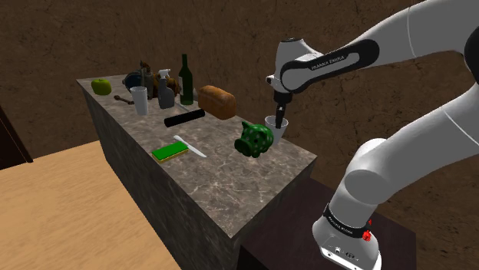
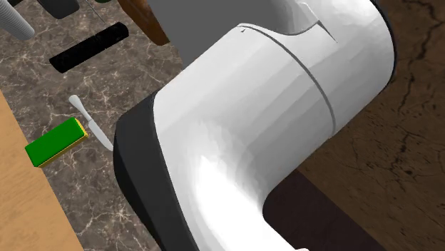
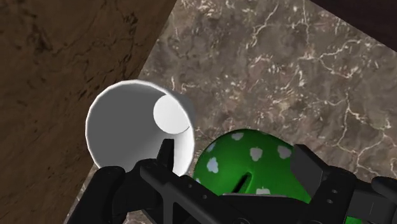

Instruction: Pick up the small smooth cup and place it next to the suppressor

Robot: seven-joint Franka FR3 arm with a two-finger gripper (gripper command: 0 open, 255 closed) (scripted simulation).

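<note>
Gripper [image 1: 280, 113]: fingers spread, gripping nothing | poised over white cup [image 1: 273, 129] | green spotted piggy bank [image 1: 254, 139] just beside cup

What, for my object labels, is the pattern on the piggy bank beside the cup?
The piggy bank is green with small white blotches; the wrist view shows it best.
</note>
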